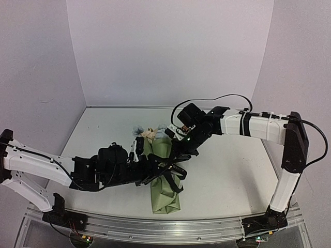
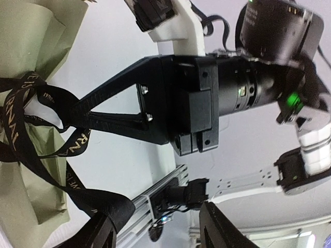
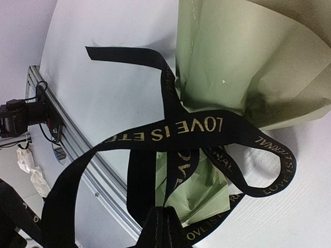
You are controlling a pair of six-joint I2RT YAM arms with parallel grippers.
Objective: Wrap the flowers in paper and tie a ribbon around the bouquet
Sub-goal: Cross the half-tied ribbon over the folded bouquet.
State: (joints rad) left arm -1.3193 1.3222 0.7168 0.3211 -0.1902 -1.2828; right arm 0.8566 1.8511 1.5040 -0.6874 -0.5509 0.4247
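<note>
Around the waist of the bouquet (image 1: 164,192), I see the ribbon (image 3: 176,129) crossed in loose loops over the paper (image 3: 243,57). I judge the wrapping done, since the flowers (image 1: 147,133) poke from the bouquet's far end. My right gripper (image 3: 161,227) is clenched on a ribbon strand just beside the bouquet. My left gripper (image 2: 158,217) stands released, with ribbon draped over one finger. No snug knot shows, so the tightening remains to do.
</note>
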